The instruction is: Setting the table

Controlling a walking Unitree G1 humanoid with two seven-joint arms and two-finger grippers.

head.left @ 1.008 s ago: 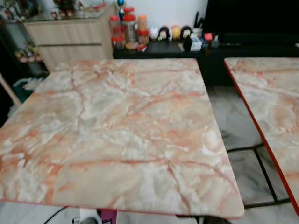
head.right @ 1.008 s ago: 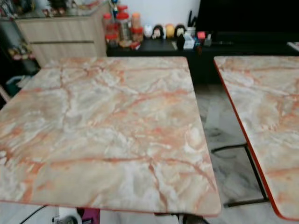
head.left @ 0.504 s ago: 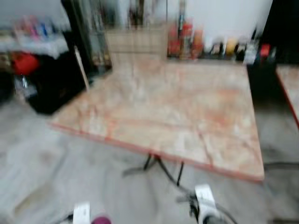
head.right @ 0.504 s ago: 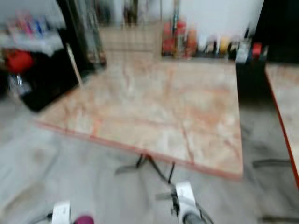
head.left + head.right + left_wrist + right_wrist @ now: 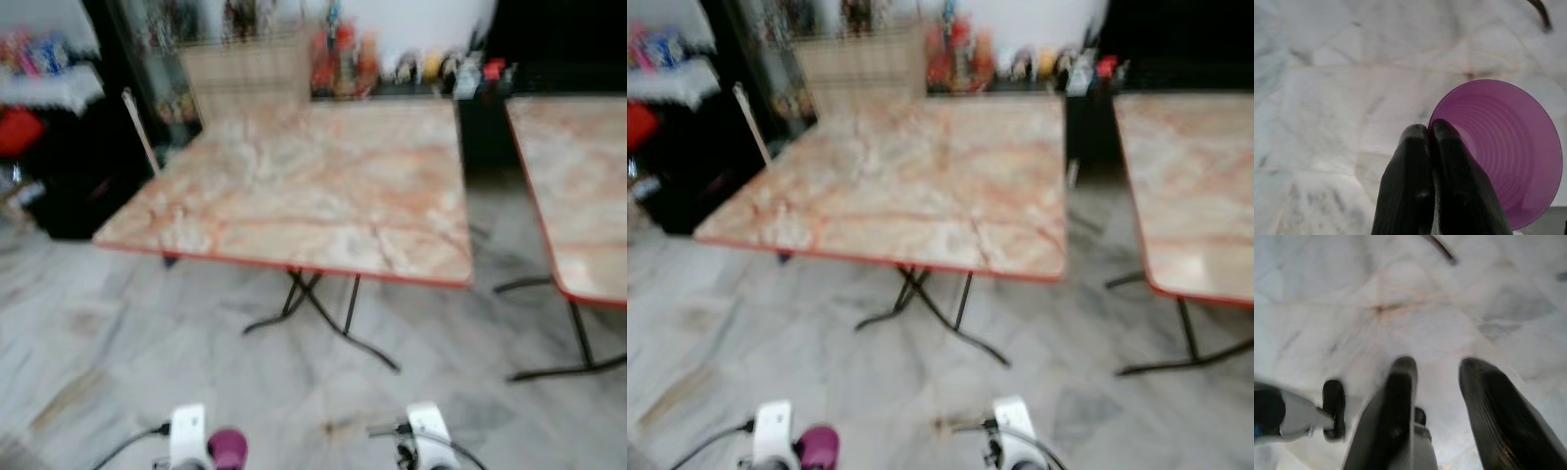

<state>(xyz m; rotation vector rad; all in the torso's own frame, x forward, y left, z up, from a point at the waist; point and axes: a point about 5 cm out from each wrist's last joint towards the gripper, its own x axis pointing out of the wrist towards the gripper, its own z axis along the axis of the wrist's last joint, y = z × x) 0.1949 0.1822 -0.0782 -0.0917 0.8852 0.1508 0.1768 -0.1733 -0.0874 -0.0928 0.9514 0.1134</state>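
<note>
We see left end effector clenched on purple cup rim | right end effector released above floor | desk ahead

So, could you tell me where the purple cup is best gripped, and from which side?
By its rim wall, from the open top: the purple cup is a thin, ribbed taper, so one finger inside and one outside suits it. The left gripper seems to pinch the rim that way already.
</note>
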